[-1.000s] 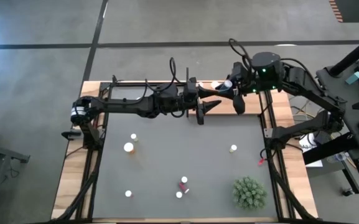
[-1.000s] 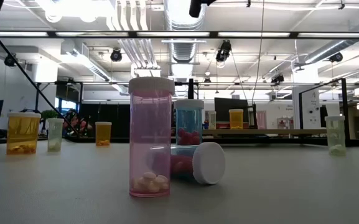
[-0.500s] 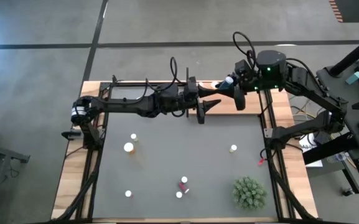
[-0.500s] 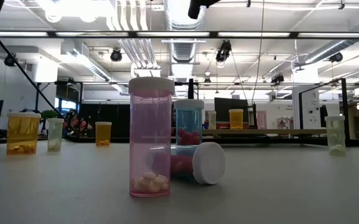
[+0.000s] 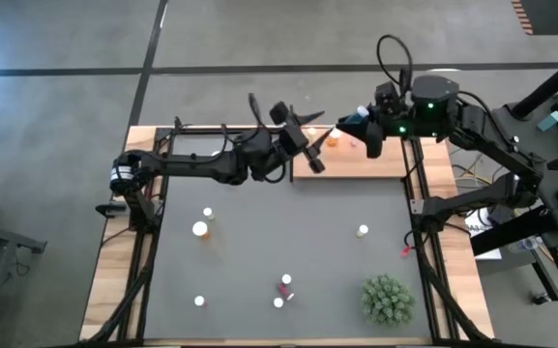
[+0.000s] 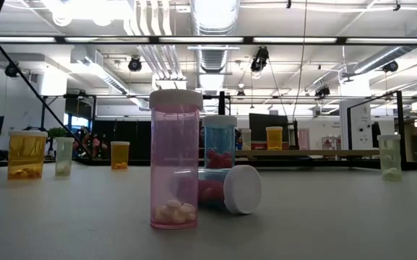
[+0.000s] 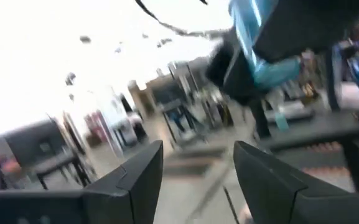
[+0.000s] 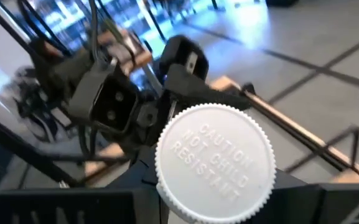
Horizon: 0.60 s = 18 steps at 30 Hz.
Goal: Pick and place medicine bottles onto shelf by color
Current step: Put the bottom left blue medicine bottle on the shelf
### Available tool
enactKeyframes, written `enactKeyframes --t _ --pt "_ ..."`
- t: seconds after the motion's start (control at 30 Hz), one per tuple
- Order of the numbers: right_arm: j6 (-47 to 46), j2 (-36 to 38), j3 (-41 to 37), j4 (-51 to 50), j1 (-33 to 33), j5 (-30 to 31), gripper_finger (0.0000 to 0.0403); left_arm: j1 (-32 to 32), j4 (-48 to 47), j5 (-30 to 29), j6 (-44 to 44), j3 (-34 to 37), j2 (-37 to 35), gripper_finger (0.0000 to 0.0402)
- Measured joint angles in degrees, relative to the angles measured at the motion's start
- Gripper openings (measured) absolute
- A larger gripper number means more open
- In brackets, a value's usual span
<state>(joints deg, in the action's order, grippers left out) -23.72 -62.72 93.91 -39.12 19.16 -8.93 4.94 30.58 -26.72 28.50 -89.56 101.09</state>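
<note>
My right gripper (image 5: 363, 126) hovers over the far right of the wooden shelf (image 5: 387, 164), shut on a blue medicine bottle (image 5: 352, 118) whose white cap (image 8: 215, 163) fills the right wrist view. My left gripper (image 5: 308, 145) is raised at the shelf's left end, open and empty (image 7: 198, 149). An orange bottle (image 5: 333, 138) stands on the shelf board. Several more bottles stand on the dark mat (image 5: 279, 242), among them an upright pink one (image 6: 175, 159) with another lying on its side behind it (image 6: 226, 189). My right gripper pinches the blue bottle between its two fingers (image 8: 126, 202) at its cap end (image 8: 167, 186). The cap's top faces back toward the wrist and hides the body and the exact place of contact. The bottle is steeply tilted, cap up, across the fingers, lifted clear above the shelf.
A green spiky plant (image 5: 387, 298) sits at the mat's near right corner. Black frame posts (image 5: 416, 184) run along both sides of the mat. Orange (image 6: 26, 154) and pale green (image 6: 389, 157) bottles stand spread over the mat.
My left gripper has rolled, tipped upward and moved a little toward the table's far edge, uncovering the orange bottle on the shelf. My right gripper has rolled with the blue bottle and shifted slightly toward the far edge, staying shut on it.
</note>
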Motion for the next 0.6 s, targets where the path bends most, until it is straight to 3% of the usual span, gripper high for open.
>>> enactKeyframes --t 0.23,0.37,0.6 --pt "-3.9 -0.2 -0.2 11.0 0.0 0.0 0.0091 -0.8 9.9 2.4 7.9 -0.5 -0.1 0.018" --pt "-6.5 -0.8 -0.2 14.1 0.0 -0.1 0.0091 -0.7 11.9 6.6 8.5 -1.1 -0.1 0.018" --pt "-9.8 -3.8 -0.2 16.1 0.0 -3.7 0.0091 -0.8 12.0 7.2 8.5 -2.6 -0.1 0.018"
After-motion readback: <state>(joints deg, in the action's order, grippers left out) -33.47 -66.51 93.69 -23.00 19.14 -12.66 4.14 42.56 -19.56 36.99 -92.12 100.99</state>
